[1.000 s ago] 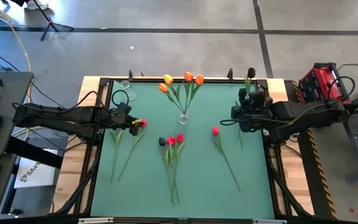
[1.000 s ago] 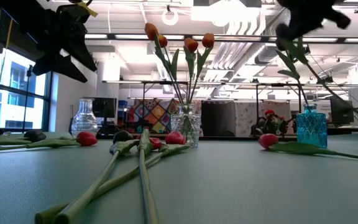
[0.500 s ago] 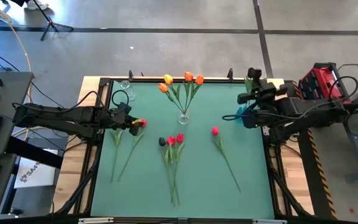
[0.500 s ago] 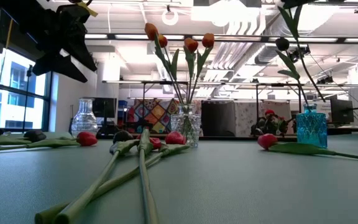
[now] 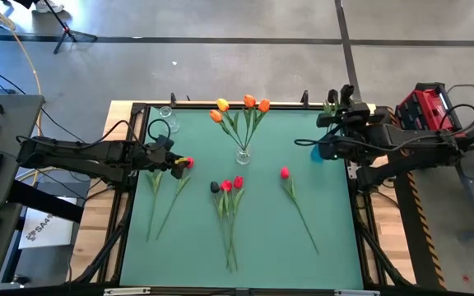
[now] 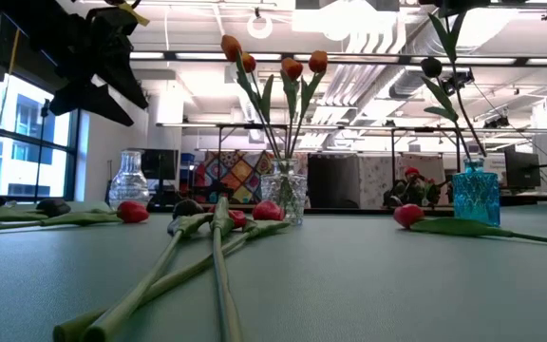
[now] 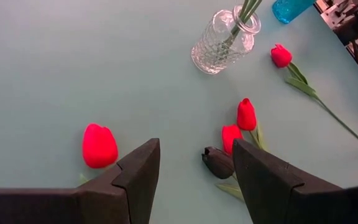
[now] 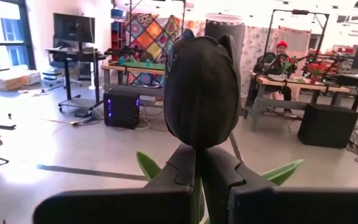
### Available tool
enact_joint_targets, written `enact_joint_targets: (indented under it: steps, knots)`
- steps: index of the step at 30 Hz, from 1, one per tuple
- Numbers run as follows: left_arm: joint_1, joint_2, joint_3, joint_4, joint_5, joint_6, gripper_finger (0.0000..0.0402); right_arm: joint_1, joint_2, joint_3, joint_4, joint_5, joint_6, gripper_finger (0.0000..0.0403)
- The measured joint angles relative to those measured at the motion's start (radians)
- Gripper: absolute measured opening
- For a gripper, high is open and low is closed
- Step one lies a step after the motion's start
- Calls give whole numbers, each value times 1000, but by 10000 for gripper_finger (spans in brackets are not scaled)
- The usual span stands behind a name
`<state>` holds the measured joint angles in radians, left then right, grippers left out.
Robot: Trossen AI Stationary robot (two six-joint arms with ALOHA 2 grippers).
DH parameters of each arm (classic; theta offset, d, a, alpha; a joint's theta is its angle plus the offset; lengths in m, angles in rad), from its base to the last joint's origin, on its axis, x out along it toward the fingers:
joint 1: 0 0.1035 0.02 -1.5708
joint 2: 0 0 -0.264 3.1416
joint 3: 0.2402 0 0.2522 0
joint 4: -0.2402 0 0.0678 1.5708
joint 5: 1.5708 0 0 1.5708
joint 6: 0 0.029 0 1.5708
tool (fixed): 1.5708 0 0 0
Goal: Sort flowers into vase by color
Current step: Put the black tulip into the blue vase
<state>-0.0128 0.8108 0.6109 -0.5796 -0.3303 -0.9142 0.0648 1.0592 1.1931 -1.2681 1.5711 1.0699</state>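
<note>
While shut, right gripper pinches a smooth, egg-shaped dark tulip.

Both arms are dark, almost black, and made of long slim links with thicker blocks at the joints. Black cables run along the left arm and hang in loops near its wrist. The right arm looks bulkier near its gripper. The left gripper has two broad, flat, matte black fingers with angular edges.
</note>
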Motion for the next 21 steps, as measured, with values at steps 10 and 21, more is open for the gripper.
enact_joint_targets:
  steps: [10,21]
  knots:
    - [0,0,0,0,-23,0,188,0,2,0,31,0,6,0]
    - [0,0,0,0,-26,8,188,-21,3,-91,54,-20,72,0]
